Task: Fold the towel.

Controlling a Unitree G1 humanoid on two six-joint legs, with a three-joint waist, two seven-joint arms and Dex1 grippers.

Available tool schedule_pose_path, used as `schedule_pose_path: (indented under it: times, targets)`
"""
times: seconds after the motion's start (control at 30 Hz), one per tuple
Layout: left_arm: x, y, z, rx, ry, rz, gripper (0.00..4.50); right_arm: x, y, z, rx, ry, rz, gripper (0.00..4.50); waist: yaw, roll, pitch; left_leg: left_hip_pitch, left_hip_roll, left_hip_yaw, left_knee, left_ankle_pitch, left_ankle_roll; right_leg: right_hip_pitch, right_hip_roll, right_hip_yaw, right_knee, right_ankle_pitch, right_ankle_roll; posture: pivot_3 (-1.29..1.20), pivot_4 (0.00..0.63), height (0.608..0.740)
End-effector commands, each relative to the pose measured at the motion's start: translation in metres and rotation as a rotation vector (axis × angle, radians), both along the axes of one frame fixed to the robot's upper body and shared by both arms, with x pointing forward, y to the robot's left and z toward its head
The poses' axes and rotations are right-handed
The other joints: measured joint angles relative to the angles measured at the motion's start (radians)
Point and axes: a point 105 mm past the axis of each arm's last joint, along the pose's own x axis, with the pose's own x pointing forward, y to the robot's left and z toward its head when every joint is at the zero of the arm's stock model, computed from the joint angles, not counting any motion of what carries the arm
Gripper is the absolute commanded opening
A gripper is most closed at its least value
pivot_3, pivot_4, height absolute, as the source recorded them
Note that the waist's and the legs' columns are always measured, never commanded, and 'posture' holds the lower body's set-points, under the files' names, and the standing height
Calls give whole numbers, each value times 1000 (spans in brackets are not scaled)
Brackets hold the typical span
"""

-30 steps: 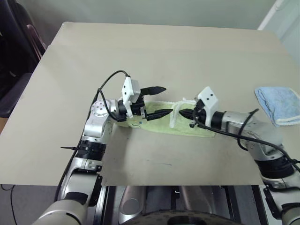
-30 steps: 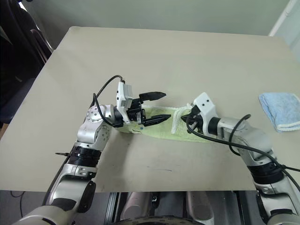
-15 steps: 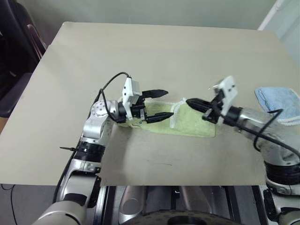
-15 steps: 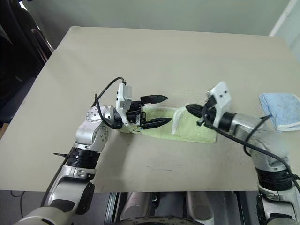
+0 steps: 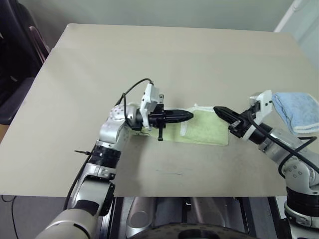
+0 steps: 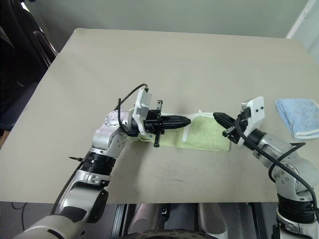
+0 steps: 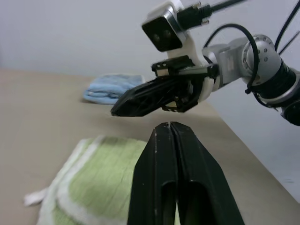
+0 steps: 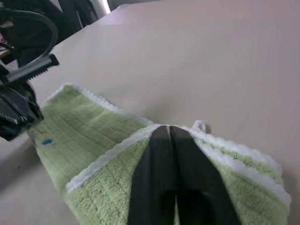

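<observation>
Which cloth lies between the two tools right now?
The light green towel, lying between both tools; the light blue folded cloth sits apart near the table's right edge.

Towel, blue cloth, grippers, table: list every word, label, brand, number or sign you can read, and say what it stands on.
No readable text.
The towel bears a small blue mark near one end; too small to read.
The blue cloth, the table, the left gripper and the right gripper show no lettering.

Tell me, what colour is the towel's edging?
White, on the light green towel; it shows best in the right wrist view.
</observation>
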Motion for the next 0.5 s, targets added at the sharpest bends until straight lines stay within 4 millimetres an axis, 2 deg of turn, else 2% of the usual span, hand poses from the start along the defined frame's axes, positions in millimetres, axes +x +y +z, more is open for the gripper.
schedule_pose_path:
  times: [0.03,0.17,0.33,0.47,0.5]
  targets:
    - [6,-18,-2,53,-79,7,0,-1,2,14,22,-73,-1,27,1,0,0,0,0,0,0,0,0,0,0,0,0,0,0,0,150,697]
    - [16,-28,-22,180,-127,43,0,6,0,12,15,-73,-22,27,1,0,0,0,0,0,0,0,0,0,0,0,0,0,1,0,150,697]
    - [17,-32,-46,296,-123,51,0,17,-5,-15,-83,-19,-85,27,0,0,0,0,0,0,0,0,0,0,0,0,0,0,1,0,150,697]
    - [2,-27,-67,382,-51,-4,0,25,-10,-42,-167,32,-152,27,0,1,0,0,0,0,0,0,0,0,0,0,0,1,2,0,150,697]
    - [-2,-26,-71,396,-33,-13,0,25,-14,-56,-258,47,-174,27,1,1,0,0,0,0,0,0,0,0,0,0,0,1,2,0,150,697]
